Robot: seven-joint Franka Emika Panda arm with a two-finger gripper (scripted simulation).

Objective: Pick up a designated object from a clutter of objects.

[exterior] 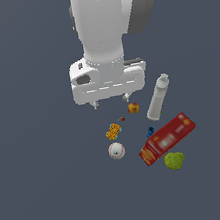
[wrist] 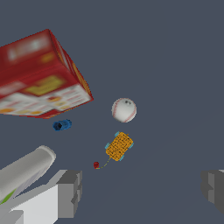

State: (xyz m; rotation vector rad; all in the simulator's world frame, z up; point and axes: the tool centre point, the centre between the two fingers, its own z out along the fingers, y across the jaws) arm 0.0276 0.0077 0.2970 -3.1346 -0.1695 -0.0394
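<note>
The white ball with red stitch marks [exterior: 117, 151] lies on the grey floor in front of the yellow-orange block [exterior: 113, 130]. It shows in the wrist view [wrist: 124, 109] beyond the block [wrist: 119, 146]. My gripper [exterior: 110, 101] hangs open and empty above the floor, behind the block and the ball, apart from both. Its two dark fingertips [wrist: 70, 187] stand wide apart in the wrist view [wrist: 142, 186]. The orange-red ball [exterior: 133, 108] lies just to the exterior view's right of the gripper.
A long red box [exterior: 167, 139] lies at the exterior view's right, with a lumpy yellow-green ball [exterior: 175, 160] in front of it. A pale grey-white bottle [exterior: 158, 97] lies behind the box. A tiny blue piece [exterior: 150, 131] lies between them, and a small red dot [wrist: 96, 165] beside the yellow-orange block.
</note>
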